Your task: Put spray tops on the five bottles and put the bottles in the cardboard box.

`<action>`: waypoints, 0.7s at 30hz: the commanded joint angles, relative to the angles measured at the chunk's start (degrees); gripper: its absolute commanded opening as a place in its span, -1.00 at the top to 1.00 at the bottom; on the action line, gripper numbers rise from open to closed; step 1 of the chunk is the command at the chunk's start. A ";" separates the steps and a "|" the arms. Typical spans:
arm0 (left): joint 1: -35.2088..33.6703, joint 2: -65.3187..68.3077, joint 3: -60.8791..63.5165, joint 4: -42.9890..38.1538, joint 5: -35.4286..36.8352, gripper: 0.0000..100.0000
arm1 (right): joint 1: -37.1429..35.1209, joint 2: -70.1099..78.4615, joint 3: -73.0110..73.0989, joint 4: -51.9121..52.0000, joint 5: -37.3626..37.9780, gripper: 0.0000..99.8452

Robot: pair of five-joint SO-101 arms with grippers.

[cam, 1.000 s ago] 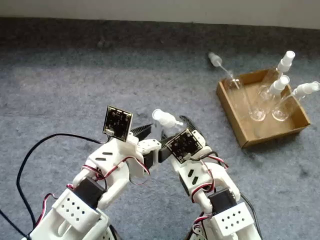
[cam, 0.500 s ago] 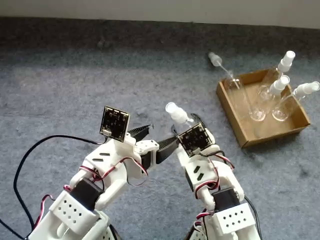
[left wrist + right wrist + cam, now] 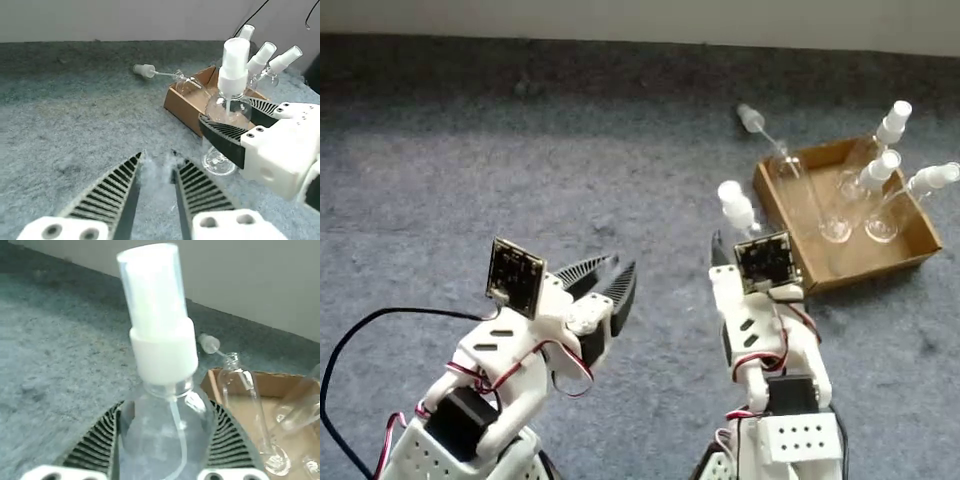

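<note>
Just beside the cardboard box point(image 3: 778, 228), outside its wall, the right gripper point(image 3: 166, 412) clamps an upright bottle point(image 3: 160, 440) with its spray top point(image 3: 734, 206) on. Well apart from the box, the left gripper point(image 3: 157, 162) hangs empty, its fingers narrowly parted. Three topped bottles point(image 3: 876, 170) lean inside the box.

Colour and pattern findings.
I found the bottle point(image 3: 165, 450) clear with a white spray top point(image 3: 159, 335), the cardboard box point(image 3: 870, 273) plain brown, the carpet point(image 3: 470, 150) mottled blue-grey, and the left gripper point(image 3: 156, 162) and right gripper point(image 3: 166, 412) black-ribbed on white housings.
</note>
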 commanded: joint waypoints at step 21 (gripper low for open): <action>-21.67 -2.86 9.27 10.02 -1.14 0.99 | 23.69 22.90 -32.66 -0.75 -0.70 0.83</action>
